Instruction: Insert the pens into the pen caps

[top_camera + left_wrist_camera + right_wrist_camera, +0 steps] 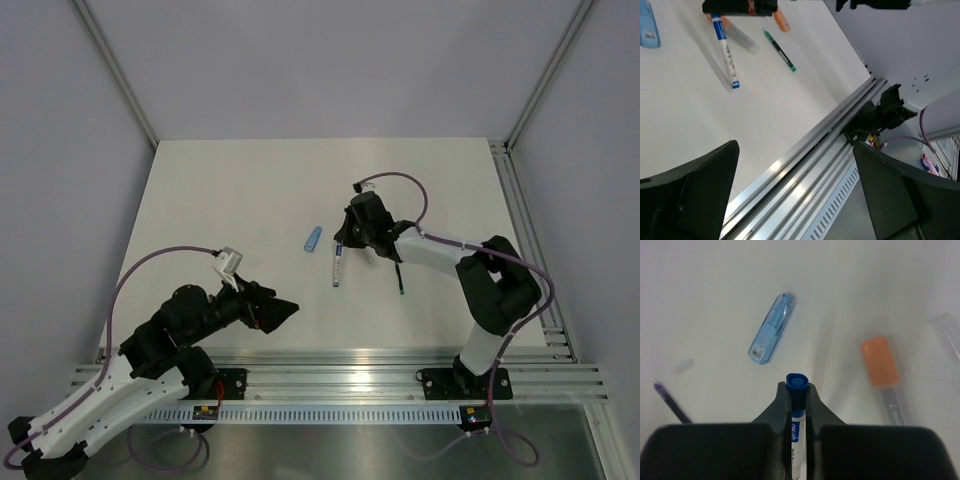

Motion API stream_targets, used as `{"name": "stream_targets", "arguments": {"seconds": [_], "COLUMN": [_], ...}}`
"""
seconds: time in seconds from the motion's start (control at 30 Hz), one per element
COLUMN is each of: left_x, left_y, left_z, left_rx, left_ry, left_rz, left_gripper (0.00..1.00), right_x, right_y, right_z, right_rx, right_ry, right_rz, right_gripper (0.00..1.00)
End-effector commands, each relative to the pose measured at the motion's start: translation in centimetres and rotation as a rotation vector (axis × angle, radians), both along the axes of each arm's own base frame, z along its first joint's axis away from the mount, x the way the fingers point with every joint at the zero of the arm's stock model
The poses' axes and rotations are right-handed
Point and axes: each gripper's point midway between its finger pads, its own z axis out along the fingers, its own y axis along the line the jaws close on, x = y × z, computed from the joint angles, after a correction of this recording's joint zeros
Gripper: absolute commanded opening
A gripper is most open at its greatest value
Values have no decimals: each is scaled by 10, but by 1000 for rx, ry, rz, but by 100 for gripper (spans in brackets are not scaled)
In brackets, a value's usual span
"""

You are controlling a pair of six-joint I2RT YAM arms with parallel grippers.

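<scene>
Two black plastic fingers of the right tool (796, 386) are pinched tight on a slim, white, round-barrelled pen with a glossy blue end (794, 430), close to the middle of the matte white bench (230, 190); the pen's free length points toward the near edge. Just left of it lies a flattish, translucent light-blue object (771, 329), apart from the pen; to the right rests a clear-barrelled pen with a smooth orange end (880, 361); nearer and further right lies a thin dark green-tipped pen (400, 278). Over the near left of the bench hangs the left tool (795, 147), its broad wedge-shaped fingers spread wide, holding nothing.
</scene>
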Motion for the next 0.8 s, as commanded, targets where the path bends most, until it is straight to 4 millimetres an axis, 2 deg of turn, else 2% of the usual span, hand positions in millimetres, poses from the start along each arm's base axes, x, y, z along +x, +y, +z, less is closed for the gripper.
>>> {"name": "stream_targets", "arguments": {"seconds": [0.0,0.17,0.3,0.47,0.67,0.77], "left_x": [16,22,27,30,29,28], "left_y": [18,12,6,-1,-3,-5], "left_z": [9,-11,-16,-21,-28,-27], "left_rx": [11,-18,-29,-34,-25,-38], "left_ry": [-48,-20,-14,-17,-13,-16], "left_rz": [129,151,155,143,127,122], "left_gripper": [99,99,99,99,99,99], "right_x": [23,37,45,49,50,48], "right_y": [11,9,8,9,10,12], "right_z": [2,-19,-33,-45,-27,-5], "right_rx": [-61,-137,-182,-212,-199,-167], "right_ry": [-20,16,41,82,69,43], "right_rz": [88,78,71,65,61,63], "right_gripper": [0,0,8,32,47,48]}}
